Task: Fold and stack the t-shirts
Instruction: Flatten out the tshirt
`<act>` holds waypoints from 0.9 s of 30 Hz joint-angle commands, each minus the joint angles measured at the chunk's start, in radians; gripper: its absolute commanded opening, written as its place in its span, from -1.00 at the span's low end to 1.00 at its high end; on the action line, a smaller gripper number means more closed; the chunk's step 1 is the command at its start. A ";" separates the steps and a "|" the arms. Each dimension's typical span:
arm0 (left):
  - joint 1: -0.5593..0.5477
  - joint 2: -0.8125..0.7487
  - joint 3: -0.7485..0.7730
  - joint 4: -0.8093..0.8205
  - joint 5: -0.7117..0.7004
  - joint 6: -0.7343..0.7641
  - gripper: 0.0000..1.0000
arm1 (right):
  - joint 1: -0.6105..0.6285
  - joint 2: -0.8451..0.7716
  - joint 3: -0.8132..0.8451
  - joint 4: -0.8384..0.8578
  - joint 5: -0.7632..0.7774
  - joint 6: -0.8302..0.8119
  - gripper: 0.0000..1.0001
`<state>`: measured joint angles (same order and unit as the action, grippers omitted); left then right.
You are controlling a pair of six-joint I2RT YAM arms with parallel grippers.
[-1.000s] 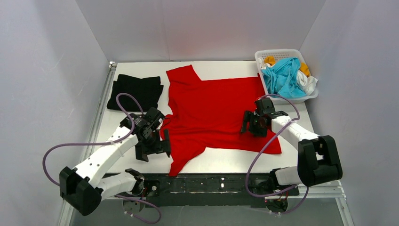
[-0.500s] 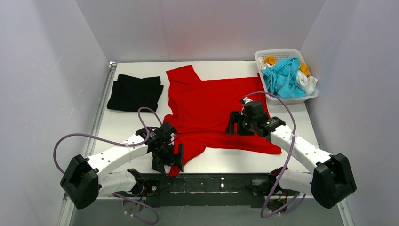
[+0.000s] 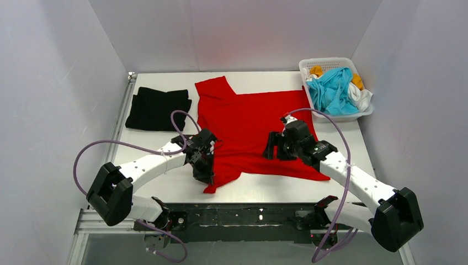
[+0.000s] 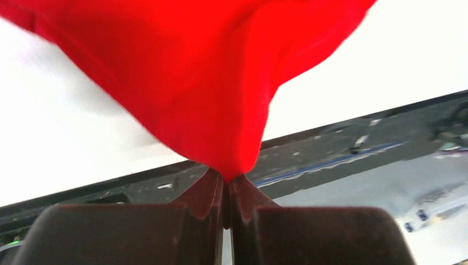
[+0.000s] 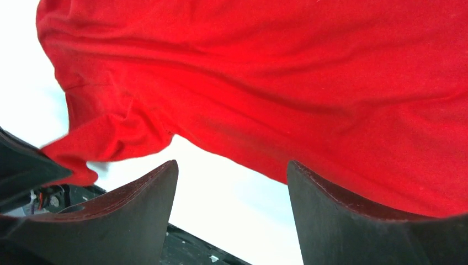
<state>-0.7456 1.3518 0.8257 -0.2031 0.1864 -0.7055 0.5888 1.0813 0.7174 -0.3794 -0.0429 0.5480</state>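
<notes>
left gripper [image 3: 204, 175] has swung in and clamped tight on the near sleeve of the red t-shirt [image 3: 248, 124], which is spread across the table [image 3: 265, 186]. right gripper [image 3: 274, 149] hovers over its near hem, jaws wide apart, holding nothing. black t-shirt [image 3: 158, 108] sits folded far left.

White table inside a pale-walled enclosure.
A white plastic lattice basket [image 3: 331, 62] is sitting at the far right corner of the table [image 3: 259, 185]; a black metal rail [image 3: 248, 215] is running along the near edge, with plain walls [image 3: 237, 33] standing behind.
</notes>
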 commanded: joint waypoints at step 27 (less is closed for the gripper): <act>0.545 0.514 0.382 -0.060 0.571 -0.058 -1.00 | 0.568 0.711 0.465 0.304 0.170 -0.512 0.43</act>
<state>-0.2001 1.8622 1.1950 -0.1410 0.6956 -0.7448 1.1584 1.7443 1.1099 -0.1684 0.0956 0.1608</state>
